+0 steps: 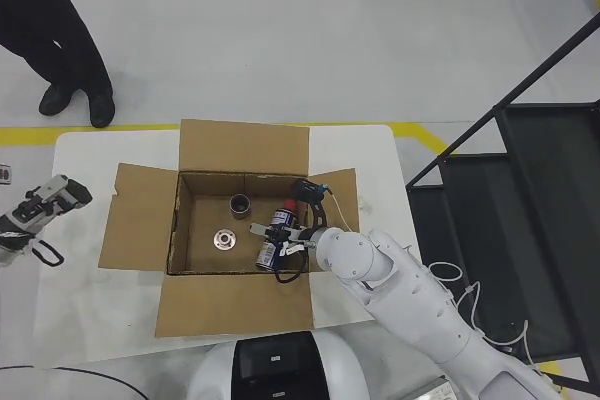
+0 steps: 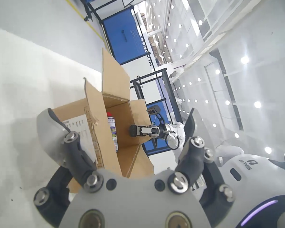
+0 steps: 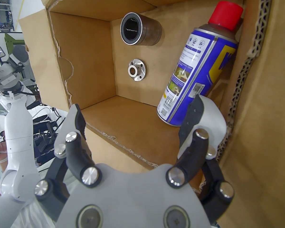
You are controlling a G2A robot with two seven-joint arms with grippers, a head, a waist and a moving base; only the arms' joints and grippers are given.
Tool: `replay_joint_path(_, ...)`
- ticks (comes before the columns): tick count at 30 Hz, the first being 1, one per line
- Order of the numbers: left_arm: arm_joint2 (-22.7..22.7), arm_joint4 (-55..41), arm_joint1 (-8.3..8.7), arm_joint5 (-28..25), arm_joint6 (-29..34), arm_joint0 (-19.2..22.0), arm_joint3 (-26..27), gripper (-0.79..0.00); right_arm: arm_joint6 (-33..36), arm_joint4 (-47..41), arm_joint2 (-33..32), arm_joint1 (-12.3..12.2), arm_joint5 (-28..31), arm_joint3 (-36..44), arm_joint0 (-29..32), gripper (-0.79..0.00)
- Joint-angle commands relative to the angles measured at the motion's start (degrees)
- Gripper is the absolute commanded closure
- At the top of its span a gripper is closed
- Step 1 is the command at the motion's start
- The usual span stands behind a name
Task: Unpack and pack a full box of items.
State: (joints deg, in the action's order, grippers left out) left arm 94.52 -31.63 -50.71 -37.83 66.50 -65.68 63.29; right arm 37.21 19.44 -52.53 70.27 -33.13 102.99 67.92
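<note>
An open cardboard box (image 1: pixel 245 148) sits on the white table (image 1: pixel 80 300). Inside lie a blue spray can with a red cap (image 1: pixel 278 232) (image 3: pixel 199 67), a dark metal cylinder (image 1: pixel 240 206) (image 3: pixel 140 32) and a small silver flange (image 1: pixel 223 239) (image 3: pixel 136 70). My right gripper (image 1: pixel 292 246) (image 3: pixel 136 106) is open inside the box at its right wall, with one finger (image 3: pixel 199 112) beside the can's base. My left gripper (image 1: pixel 50 200) (image 2: pixel 120 117) is open and holds nothing, out by the table's left edge, far from the box (image 2: pixel 114 77).
The box flaps (image 1: pixel 235 305) are folded out on all sides over the table. A black metal stair frame (image 1: pixel 540 200) stands to the right of the table. Bare table lies left of the box.
</note>
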Motion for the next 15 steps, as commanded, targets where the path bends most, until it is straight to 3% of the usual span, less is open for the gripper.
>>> replay_joint_path(1, 0.3, 0.2, -0.01, -1.8, -1.9, -0.6, 3.6, -0.785, 0.0, 0.0, 0.0, 0.0, 0.0, 0.0, 0.0, -0.785)
replay_joint_path(8, -1.0, -3.3, -0.01, -0.7, -0.7, -1.7, 13.7, -0.785, 0.0, 0.0, 0.0, 0.0, 0.0, 0.0, 0.0, -0.785)
replay_joint_path(15, -1.5, -4.3, -0.03, -0.1, -0.2, -1.5, 14.7, -0.785, 0.0, 0.0, 0.0, 0.0, 0.0, 0.0, 0.0, -0.785)
